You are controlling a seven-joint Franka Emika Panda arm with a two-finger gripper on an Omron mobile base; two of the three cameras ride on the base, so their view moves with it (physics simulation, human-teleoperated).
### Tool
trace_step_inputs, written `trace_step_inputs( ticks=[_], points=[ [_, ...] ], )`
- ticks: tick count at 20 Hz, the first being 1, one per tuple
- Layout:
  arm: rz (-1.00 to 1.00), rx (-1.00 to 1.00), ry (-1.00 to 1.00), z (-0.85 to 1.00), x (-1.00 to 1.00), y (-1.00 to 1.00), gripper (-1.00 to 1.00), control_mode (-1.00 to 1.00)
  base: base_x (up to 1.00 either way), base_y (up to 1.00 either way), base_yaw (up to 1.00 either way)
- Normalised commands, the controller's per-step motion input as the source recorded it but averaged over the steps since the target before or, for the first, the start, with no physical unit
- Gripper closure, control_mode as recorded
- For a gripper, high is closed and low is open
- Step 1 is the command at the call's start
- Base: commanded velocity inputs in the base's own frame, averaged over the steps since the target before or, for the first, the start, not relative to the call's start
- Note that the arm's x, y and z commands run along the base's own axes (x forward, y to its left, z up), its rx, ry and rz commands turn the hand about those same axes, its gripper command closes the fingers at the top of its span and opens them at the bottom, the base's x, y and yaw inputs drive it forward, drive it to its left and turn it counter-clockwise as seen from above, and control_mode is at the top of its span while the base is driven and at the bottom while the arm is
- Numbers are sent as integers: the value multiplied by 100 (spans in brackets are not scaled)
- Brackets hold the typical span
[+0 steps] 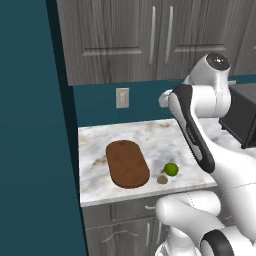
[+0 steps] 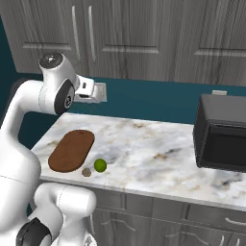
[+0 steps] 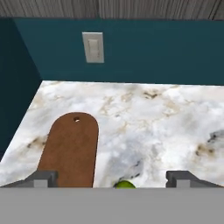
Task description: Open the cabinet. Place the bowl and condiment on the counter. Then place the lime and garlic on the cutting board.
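Nearest the base, at the front edge of the counter (image 1: 100,145), the garlic (image 1: 162,180) lies on the bare marble, with the lime (image 1: 171,169) just beside it and slightly farther back. Both sit off the right-hand end of the cutting board (image 1: 127,163), near it but not on it; whether the garlic touches the board's edge cannot be told. The board is a dark brown oval lying flat on the counter, its long axis running from the front edge toward the wall, and nothing rests on it. In the hand view the gripper (image 3: 112,179) is held above the counter's front portion, looking down and toward the wall; its two fingertips (image 3: 43,178) stand far apart at the lower left and lower right of that view, the jaws wide open with nothing between them. The top of the lime shows low in that view between the tips, lying on the counter below and not gripped. Farther right along the counter stands a black microwave (image 2: 222,134). Behind the counter, a pale light switch (image 1: 122,98) is mounted on the teal wall (image 3: 166,48). Above that hangs the cabinet (image 1: 125,37), its grey wood-grain doors shut and its slim vertical handles side by side. No view shows its interior.
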Motion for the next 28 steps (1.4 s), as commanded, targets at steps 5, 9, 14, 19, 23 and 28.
trace_step_inputs(
  ticks=[5,9,14,19,23,28],
  points=[
    [0,0,-27,65,-8,0,-100,-100,0,0,0],
    [-1,0,-29,70,-10,0,-100,-100,0,0,0],
    [-1,0,-29,66,-12,0,-100,-100,0,0,0],
    [-2,0,-27,56,-13,0,-100,-100,0,0,0],
    [-2,0,-20,42,-7,0,-100,-100,0,0,0],
    [-1,0,-12,13,0,0,-100,-100,0,0,0]
  ],
)
